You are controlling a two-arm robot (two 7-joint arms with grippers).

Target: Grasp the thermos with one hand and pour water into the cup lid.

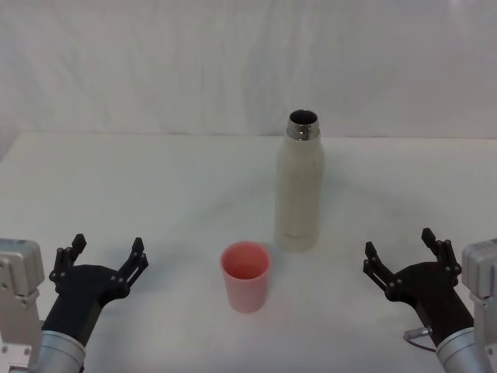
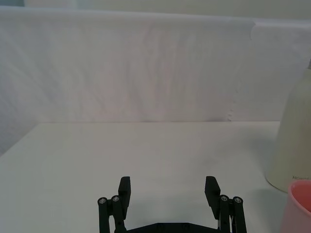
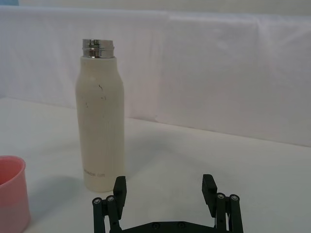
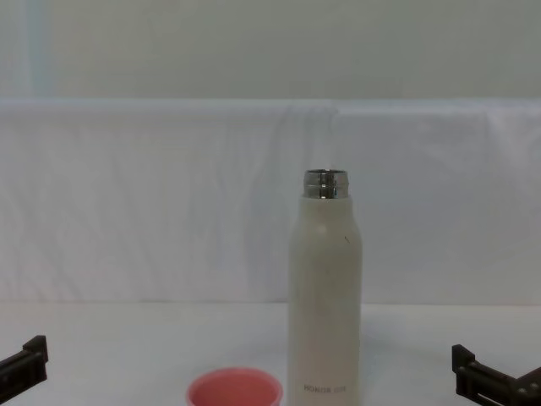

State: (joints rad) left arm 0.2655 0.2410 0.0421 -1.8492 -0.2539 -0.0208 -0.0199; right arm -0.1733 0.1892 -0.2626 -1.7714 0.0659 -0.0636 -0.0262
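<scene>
head view | thermos (image 1: 299, 186): tall cream-white bottle, uncapped steel neck, small grey lettering near base, upright mid-table | cup lid (image 1: 245, 276): small pink cup, upright, just in front-left of the bottle, apart | right gripper (image 1: 400, 252): fingers spread, right of the bottle, holding nothing | left gripper (image 1: 106, 252): fingers spread, idle at near left

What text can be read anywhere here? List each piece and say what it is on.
"HONOR CITI", roughly: small grey letters near the base of the thermos; the last letters are too blurred to be sure.
The cup lid, left gripper and right gripper carry no text.
</scene>
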